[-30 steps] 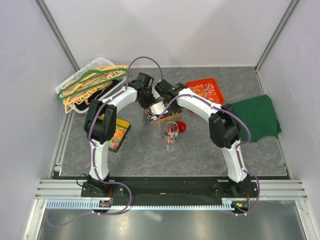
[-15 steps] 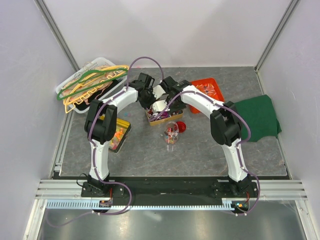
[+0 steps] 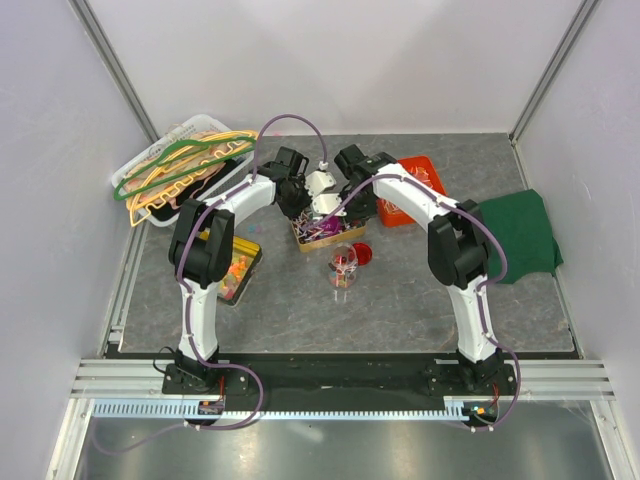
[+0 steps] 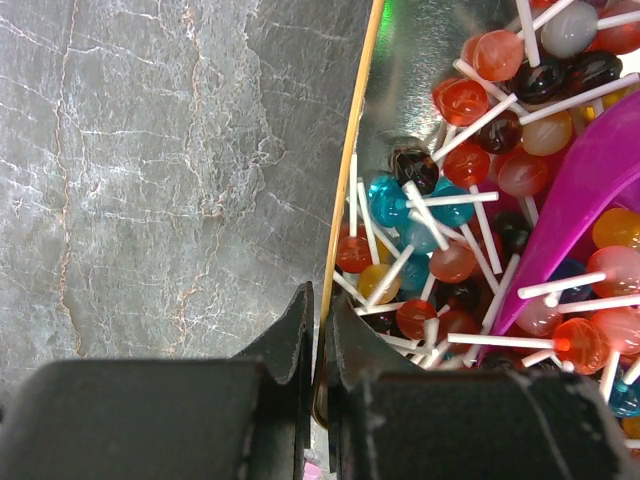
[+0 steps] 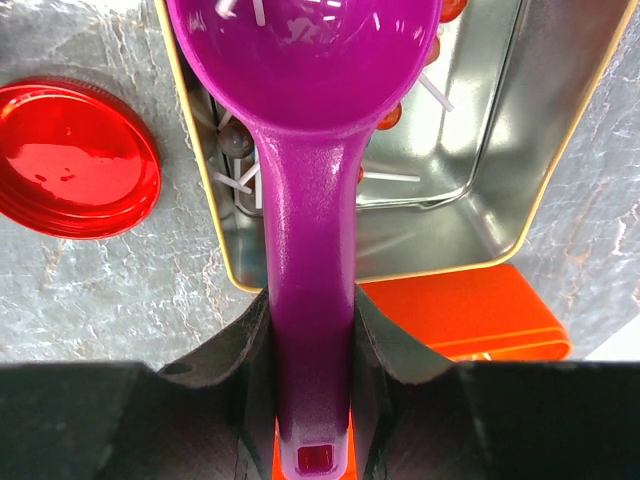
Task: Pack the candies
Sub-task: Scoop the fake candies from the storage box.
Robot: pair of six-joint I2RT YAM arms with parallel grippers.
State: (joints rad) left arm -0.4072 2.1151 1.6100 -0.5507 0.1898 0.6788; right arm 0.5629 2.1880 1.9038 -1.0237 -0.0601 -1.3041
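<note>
Candies (image 4: 455, 262), round sweets on white sticks in red, orange, blue and dark tones, lie heaped in a metal tin (image 4: 398, 80). The left gripper (image 4: 320, 305) has its jaws pressed together on that tin's gold-edged rim, one finger outside against the table (image 4: 150, 150) and the other inside, just beside the nearest sticks.

The right gripper (image 5: 310, 330) pinches the handle of a purple scoop (image 5: 300, 60), a finger on each side of the handle. The handle crosses the tin's wall. In the left wrist view the scoop's bowl lies among the candies. Whether the bowl holds any cannot be told. The end of the tin under the handle is bare metal; the heap lies toward the end that the left gripper holds.

From above, the tin sits near the middle of the table, toward the far edge, with both arms meeting over it. A red lid (image 5: 75, 160) lies flat on the table just beside the tin, on its near right side. A clear jar (image 3: 343, 268) with a few coloured candies inside stands just beside the lid. An orange tray (image 5: 460, 300) lies beside the tin toward the far right corner, partly under the right gripper.

A second tin (image 3: 259, 258) with bright sweets lies near the left edge, under the left arm. A green cloth (image 3: 520, 235) lies at the right edge. A white basket (image 3: 205, 122) of hangers (image 3: 185, 160) fills the far left corner.
</note>
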